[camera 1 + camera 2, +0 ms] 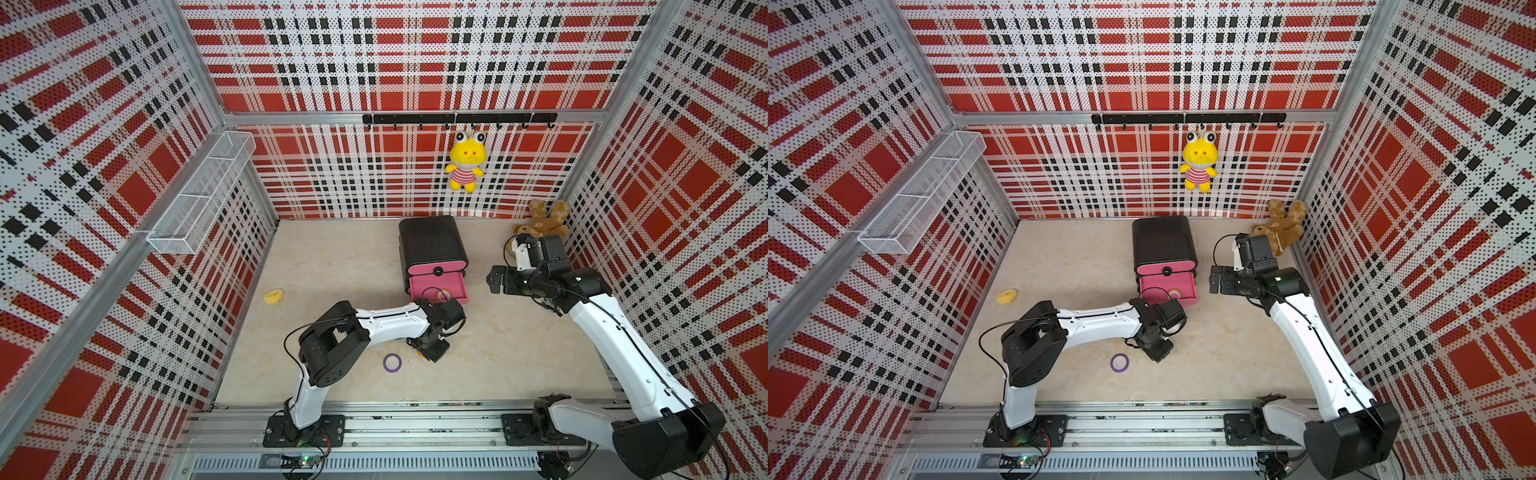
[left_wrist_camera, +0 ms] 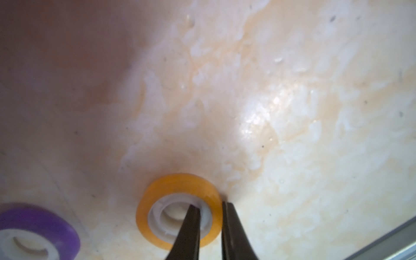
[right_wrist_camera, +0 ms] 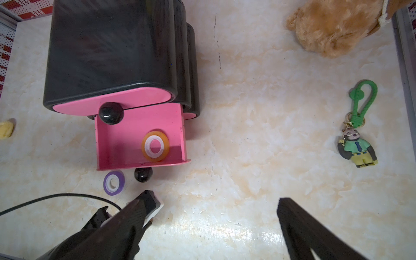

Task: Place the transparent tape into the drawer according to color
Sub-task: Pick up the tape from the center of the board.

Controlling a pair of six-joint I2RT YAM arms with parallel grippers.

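An orange transparent tape roll (image 2: 177, 186) lies flat on the marble table. My left gripper (image 2: 209, 204) is shut on its wall, with one finger in the pale core and the other outside; in a top view the left gripper (image 1: 430, 353) points down in front of the drawer. A purple roll (image 2: 38, 225) lies beside it, also seen in both top views (image 1: 392, 362). The black cabinet's lower pink drawer (image 3: 108, 144) is pulled open and holds another orange roll (image 3: 165, 144). A second purple roll (image 3: 107, 183) lies by the drawer front. My right gripper (image 3: 216, 200) hangs open and empty, right of the cabinet.
A small yellow toy (image 1: 274, 296) lies at the table's left. A brown plush (image 1: 544, 222) sits in the back right corner and a keychain figure (image 3: 358, 146) lies near it. A frog plush (image 1: 465, 162) hangs on the back wall; a wire basket (image 1: 203, 195) is on the left wall.
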